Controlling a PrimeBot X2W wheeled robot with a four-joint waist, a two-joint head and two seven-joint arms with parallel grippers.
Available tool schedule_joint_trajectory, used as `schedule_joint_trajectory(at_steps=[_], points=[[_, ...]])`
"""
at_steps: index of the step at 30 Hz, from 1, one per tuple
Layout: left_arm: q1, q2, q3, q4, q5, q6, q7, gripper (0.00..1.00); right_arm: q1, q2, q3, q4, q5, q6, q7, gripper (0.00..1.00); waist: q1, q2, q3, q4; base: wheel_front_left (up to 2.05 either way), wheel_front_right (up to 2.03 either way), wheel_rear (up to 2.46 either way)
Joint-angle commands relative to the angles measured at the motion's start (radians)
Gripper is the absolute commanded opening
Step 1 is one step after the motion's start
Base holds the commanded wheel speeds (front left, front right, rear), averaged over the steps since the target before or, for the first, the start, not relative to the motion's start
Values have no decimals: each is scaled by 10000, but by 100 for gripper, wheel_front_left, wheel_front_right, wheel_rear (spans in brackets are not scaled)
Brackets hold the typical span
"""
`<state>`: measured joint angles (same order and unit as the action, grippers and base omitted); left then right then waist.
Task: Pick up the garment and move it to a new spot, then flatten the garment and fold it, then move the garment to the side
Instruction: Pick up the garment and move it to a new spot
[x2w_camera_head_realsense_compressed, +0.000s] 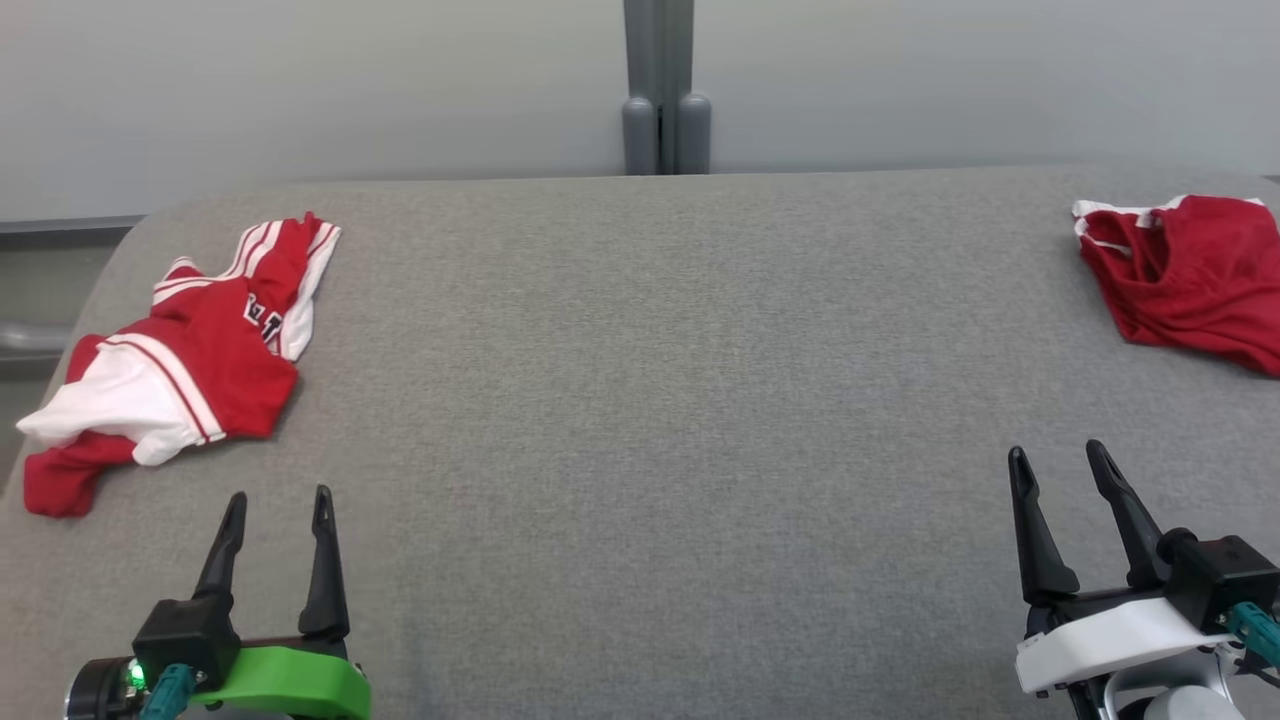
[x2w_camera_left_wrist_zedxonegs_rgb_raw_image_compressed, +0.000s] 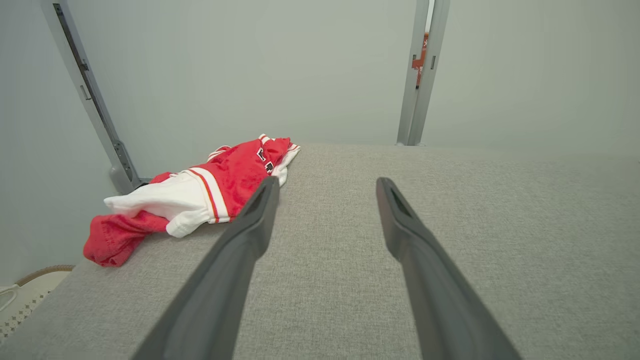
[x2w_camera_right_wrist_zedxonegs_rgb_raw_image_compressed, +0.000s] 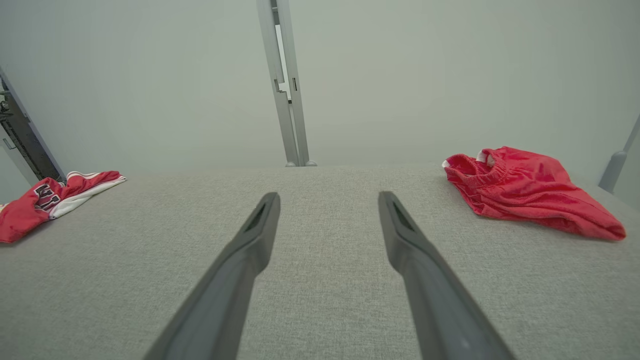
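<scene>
**Two garments, open pincers: a wrong or partial pick is the risk**

Both pincers are held with jaws apart and nothing is gripped. The left pincer (x2w_camera_head_realsense_compressed: 280, 494) is seen low at the near left of the grey surface (x2w_camera_head_realsense_compressed: 660, 400), and the right pincer (x2w_camera_head_realsense_compressed: 1056, 449) at the near right. A crumpled red-and-white garment (x2w_camera_head_realsense_compressed: 200, 350) lies at the left, just beyond the left pincer, with its red end at the very edge of the surface. A plain red garment (x2w_camera_head_realsense_compressed: 1190, 280) is bunched at the far right edge.

Which of the two is meant cannot be told, so the wrong one may be picked. Each is heaped in folds, so only a top layer may be caught and the rest dragged or twisted. If the left one is nudged outward, it may be slid off the edge.
</scene>
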<state>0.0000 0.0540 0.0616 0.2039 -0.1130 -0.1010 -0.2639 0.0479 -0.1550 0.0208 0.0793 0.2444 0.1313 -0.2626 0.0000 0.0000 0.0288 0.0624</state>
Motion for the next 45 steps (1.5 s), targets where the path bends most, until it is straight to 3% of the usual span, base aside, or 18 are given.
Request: schedule_joint_trajectory(at_steps=[1,28,36,45], points=[[149,115,101,-42,44,-5,-3,100,121,25,6,38,24,-10,-31,100,0,0,-49,290,0,0,0],[382,270,720,-221,58,85,-3,100,-106,342,267,282,76,-11,-31,100,0,0,112,3751,0,0,0],[519,244,835,-225,25,83,-3,100,-112,354,321,363,24,-11,-31,100,0,0,81,4247,0,0,0],[422,177,1011,-153,-65,167,-3,100,-37,277,435,410,73,-11,-31,100,0,0,27,4162,0,0,0]])
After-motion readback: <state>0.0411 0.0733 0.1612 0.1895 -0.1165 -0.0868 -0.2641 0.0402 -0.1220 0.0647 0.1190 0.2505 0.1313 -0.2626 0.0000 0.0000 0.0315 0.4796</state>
